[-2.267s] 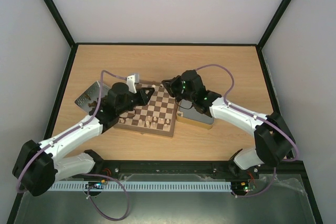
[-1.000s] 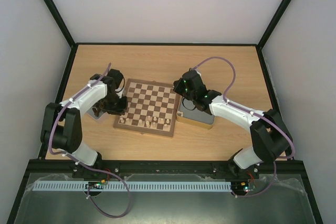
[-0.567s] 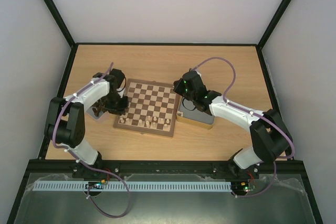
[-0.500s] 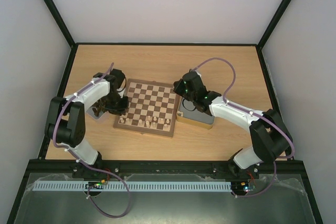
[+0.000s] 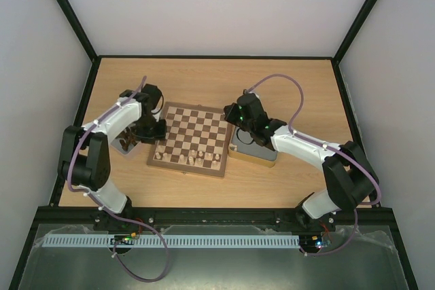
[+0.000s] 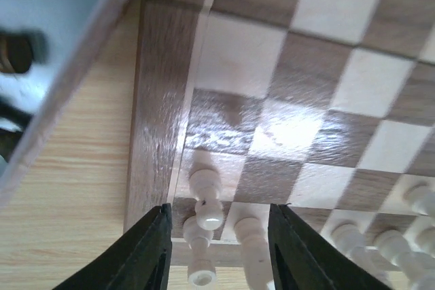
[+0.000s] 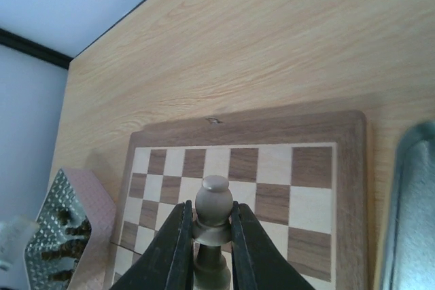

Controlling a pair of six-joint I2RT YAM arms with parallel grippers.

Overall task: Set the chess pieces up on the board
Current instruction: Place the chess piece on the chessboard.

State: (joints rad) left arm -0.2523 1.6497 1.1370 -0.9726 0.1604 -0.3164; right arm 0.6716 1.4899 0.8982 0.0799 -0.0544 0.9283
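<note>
The board (image 5: pixel 194 134) lies mid-table, with pale chess pieces (image 5: pixel 194 157) in a row along its near edge. My left gripper (image 5: pixel 155 132) hovers over the board's near-left corner. In the left wrist view its jaws (image 6: pixel 216 252) stand open around a pale pawn (image 6: pixel 206 195) and two neighbouring pale pieces, and touch none of them. My right gripper (image 5: pixel 233 115) is at the board's far-right corner. In the right wrist view it (image 7: pixel 210 210) is shut on a pale piece (image 7: pixel 213 198), held upright above the board (image 7: pixel 279 188).
A grey metal tray (image 5: pixel 124 142) with dark pieces sits just left of the board; it shows in both wrist views (image 6: pixel 61 39) (image 7: pixel 68 236). A gold tin (image 5: pixel 255 153) lies right of the board under the right arm. Black frame rails edge the table.
My left gripper has moved from over the middle of the board to its near-left corner. The right gripper has shifted slightly right with its pale piece.
</note>
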